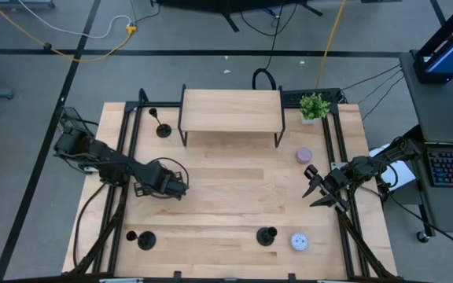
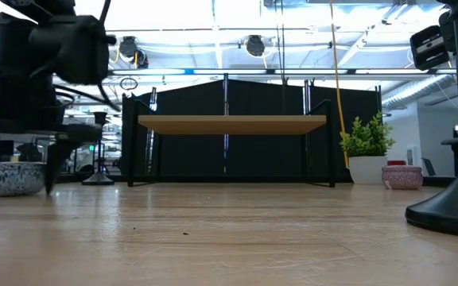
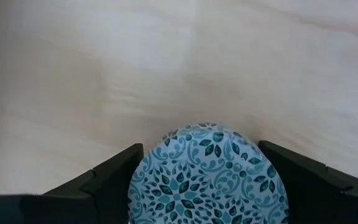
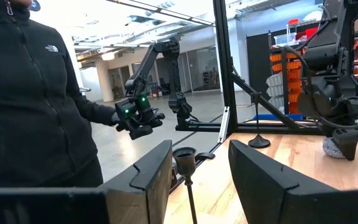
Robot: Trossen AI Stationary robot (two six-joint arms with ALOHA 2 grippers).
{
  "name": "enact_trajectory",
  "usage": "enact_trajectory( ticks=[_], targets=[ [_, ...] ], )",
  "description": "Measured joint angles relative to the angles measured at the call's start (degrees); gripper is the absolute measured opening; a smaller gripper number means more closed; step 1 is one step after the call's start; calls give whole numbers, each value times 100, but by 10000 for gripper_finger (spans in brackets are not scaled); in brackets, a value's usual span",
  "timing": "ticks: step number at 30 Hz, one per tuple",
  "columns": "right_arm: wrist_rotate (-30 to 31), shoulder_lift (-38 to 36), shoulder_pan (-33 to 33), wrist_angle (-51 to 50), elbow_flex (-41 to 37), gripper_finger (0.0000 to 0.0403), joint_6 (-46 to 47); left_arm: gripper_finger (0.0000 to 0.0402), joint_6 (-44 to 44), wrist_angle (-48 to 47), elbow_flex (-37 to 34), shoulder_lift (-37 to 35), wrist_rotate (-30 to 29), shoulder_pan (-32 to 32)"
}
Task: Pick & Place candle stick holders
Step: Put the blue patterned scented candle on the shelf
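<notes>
High view gives you the layout: your left gripper (image 1: 181, 189) sits over the left-middle of the table (image 1: 234, 177), and your right gripper (image 1: 315, 189) hangs near the right edge, just in front of the lilac tin (image 1: 303, 155). In the left wrist view your fingers (image 3: 114, 174) stand wide on either side of a teal-patterned tin (image 3: 207, 177); you cannot tell whether they touch it. Your right gripper's jaws are partly apart and hold nothing; through their gap you see the front-middle candle stick holder (image 4: 184, 157) farther off. That holder (image 1: 267, 236) stands upright near the front edge, beside a second patterned tin (image 1: 299, 242). The front-left holder (image 1: 141, 240) is near the front-left corner, and the back-left holder (image 1: 162, 128) stands just left of the wooden shelf (image 1: 230, 110). A potted plant (image 1: 314, 106) is at the back right. A person in a black jacket (image 4: 36, 106) stands beyond the table.
</notes>
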Motion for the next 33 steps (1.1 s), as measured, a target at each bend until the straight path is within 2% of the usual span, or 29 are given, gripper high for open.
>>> enact_trajectory(
  ticks=[11,17,19,22,27,33],
  targets=[
    [0,0,0,1,0,151,-1,242,280,430,5,-65,-283,0],
    [1,0,-2,1,0,151,-1,230,546,437,5,-71,-421,0],
    [0,2,0,1,0,151,0,229,695,475,5,-187,-250,0],
    [1,2,-1,0,0,151,-2,229,1345,733,8,-404,114,-54],
    [1,2,0,-1,0,151,0,229,2644,1431,145,-835,112,-452],
    [1,2,0,0,0,151,-2,229,3253,884,790,-859,326,-927]
  ],
)
